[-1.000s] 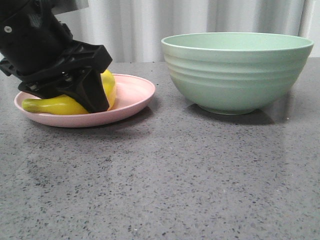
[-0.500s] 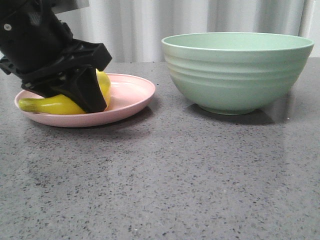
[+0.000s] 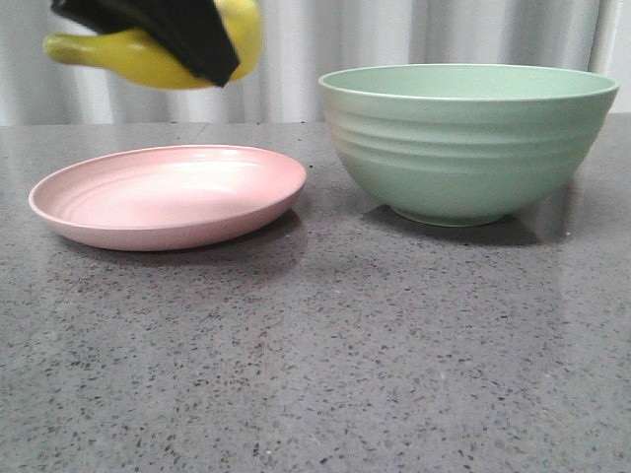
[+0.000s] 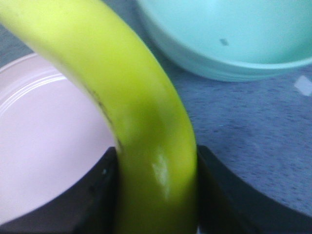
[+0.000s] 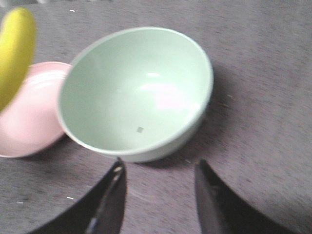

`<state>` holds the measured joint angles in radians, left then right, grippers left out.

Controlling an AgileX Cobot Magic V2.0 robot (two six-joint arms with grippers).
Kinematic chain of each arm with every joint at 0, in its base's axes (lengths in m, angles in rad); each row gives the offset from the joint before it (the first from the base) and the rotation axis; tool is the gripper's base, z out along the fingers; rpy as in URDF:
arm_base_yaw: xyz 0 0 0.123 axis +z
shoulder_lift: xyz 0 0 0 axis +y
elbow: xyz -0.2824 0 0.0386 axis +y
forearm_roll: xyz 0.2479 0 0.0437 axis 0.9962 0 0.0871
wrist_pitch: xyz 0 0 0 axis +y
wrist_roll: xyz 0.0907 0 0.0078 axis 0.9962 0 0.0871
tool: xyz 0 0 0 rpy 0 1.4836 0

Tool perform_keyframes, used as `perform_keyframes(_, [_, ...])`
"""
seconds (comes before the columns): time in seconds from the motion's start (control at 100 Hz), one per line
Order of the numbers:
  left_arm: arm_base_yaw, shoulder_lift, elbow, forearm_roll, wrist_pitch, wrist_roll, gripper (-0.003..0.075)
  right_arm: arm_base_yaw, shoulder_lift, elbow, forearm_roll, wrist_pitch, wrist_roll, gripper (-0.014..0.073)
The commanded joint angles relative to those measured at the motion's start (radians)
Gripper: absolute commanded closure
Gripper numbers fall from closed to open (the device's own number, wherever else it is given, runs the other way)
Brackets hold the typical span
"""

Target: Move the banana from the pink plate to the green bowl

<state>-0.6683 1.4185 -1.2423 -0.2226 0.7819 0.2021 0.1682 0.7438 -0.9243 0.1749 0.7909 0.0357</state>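
The left gripper (image 4: 156,195), jaws clamped on the banana (image 3: 148,54), is now carrying it high above the pink plate (image 3: 168,197), where it was resting a moment ago. Lift complete; travel to the green bowl (image 3: 468,138) is pending, while the right gripper (image 5: 158,195) is hanging open and empty

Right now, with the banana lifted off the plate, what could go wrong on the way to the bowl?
1. The left hand pinches the glossy banana at one spot on its curve, so it could pivot or slip.
2. The green bowl has a tall wall; a low carry might clip its rim.
3. A drop now would land on the pink plate or the table.
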Motion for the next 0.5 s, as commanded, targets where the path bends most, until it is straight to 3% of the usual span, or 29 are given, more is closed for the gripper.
perform_keyframes(0.0, [-0.048, -0.050, -0.035, -0.016, -0.045, 0.015, 0.0739, 0.026, 0.076, -0.109, 0.062, -0.041, -0.014, 0.0235])
perform_keyframes(0.3, [-0.223, -0.050, -0.035, -0.016, -0.129, 0.040, 0.0739, 0.100, 0.346, -0.300, 0.192, -0.029, -0.014, 0.0235])
perform_keyframes(0.49, [-0.264, -0.050, -0.035, -0.016, -0.166, 0.040, 0.0739, 0.110, 0.455, -0.331, 0.316, -0.060, -0.036, 0.0235])
